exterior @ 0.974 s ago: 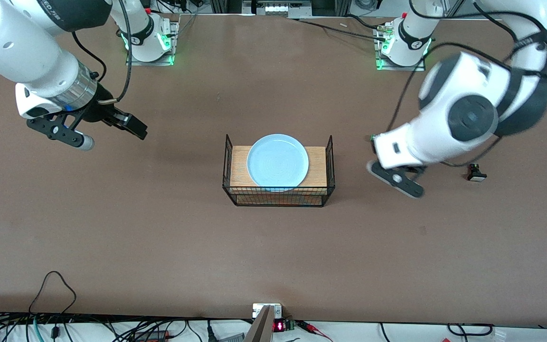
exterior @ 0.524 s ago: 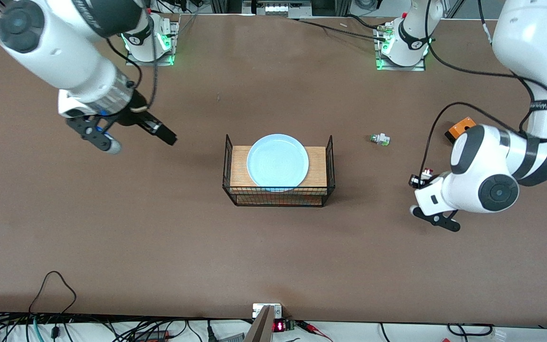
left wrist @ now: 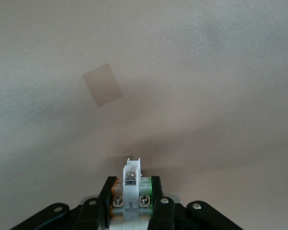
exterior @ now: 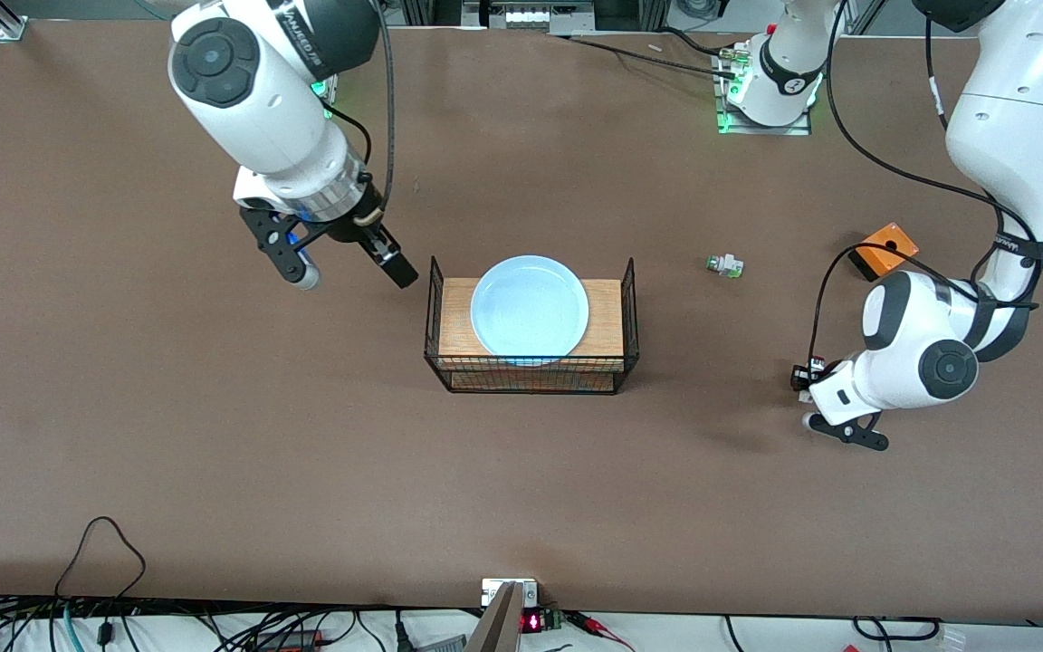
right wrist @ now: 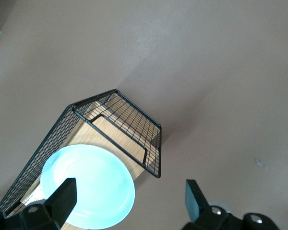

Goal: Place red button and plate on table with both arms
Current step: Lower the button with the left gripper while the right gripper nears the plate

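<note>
Between the fingers of the left gripper [exterior: 804, 380] sits the red button [left wrist: 131, 186], clenched tight and carried low over bare table [exterior: 214, 435] toward the left arm's end; in the left wrist view its white body with small screws pokes out between the black pads. That arm is folded hard at the elbow, forearm doubled back, wrist turned toward the middle of the table. Under it the brown top is bare, with a pale square patch [left wrist: 102, 85] showing in the wrist view. An orange block [exterior: 884, 248] lies near the arm's elbow, and a white-and-green piece [exterior: 724, 265] lies apart, between the rack [exterior: 532, 362] and that block.

On the rack's wooden top, at the table's middle, rests the plate [exterior: 530, 306], its rim near the front wire edge. Upright wire ends stand at both short sides of the rack.

Just beside the rack's end toward the right arm hangs the right gripper [exterior: 348, 264], jaws spread wide and holding nothing, wrist angled down toward the plate.
</note>
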### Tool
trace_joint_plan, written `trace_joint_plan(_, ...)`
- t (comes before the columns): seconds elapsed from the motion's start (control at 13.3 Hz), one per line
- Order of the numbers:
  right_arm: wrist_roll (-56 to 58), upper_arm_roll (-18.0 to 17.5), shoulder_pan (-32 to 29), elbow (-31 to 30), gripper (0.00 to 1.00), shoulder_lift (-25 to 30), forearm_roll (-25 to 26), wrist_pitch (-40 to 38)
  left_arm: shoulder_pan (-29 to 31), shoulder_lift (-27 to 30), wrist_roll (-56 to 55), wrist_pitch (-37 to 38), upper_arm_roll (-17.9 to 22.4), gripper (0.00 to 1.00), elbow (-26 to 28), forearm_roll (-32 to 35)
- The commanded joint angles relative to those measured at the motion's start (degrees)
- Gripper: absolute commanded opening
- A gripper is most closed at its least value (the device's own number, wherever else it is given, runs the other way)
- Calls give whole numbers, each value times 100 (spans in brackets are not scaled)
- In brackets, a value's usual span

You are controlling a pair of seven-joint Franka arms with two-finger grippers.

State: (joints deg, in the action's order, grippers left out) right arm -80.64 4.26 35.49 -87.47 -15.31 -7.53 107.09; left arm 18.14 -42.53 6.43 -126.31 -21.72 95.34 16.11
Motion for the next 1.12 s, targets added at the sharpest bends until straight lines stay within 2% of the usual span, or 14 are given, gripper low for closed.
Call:
trace_joint_plan(0.0, -215, 171, 326, 379, 100, -287, 251, -39, 31, 52, -10, -96, -25, 20, 81, 147)
trace_joint_plan(0.07, -302, 197, 370, 380, 100, -314, 217, -31, 31, 34, -10, -96, -25, 24, 81, 147)
trace_joint_plan(0.15, -582, 198, 458, 380, 100, -332, 208, 39, 31, 25, -10, -96, -25, 40, 81, 147)
trace_joint_plan(0.3, -1197, 206, 704, 380, 100, -524, 243, 547, 14, 69, -89, 9, -33, 100, 55, 147)
trace_joint_plan(0.45, -1707, 259, 958, 380, 100, -700, 252, 751, -4, 287, -116, 542, -77, 100, -50, 138)
trace_joint_plan(0.67, -1709, 574, 1424, 354, 100, -911, 261, 1033, -39, 841, -229, 1650, -244, 100, -472, 112)
trace_joint_plan(0.9, -1692, 795, 1750, 266, 100, -1061, 313, 1042, -22, 1534, -738, 2582, -647, 100, -701, 76)
trace_joint_plan(1.05, -1674, 839, 1856, 90, 100, -1061, 392, 1173, -13, 1974, -1082, 2918, -859, 100, -832, 33)
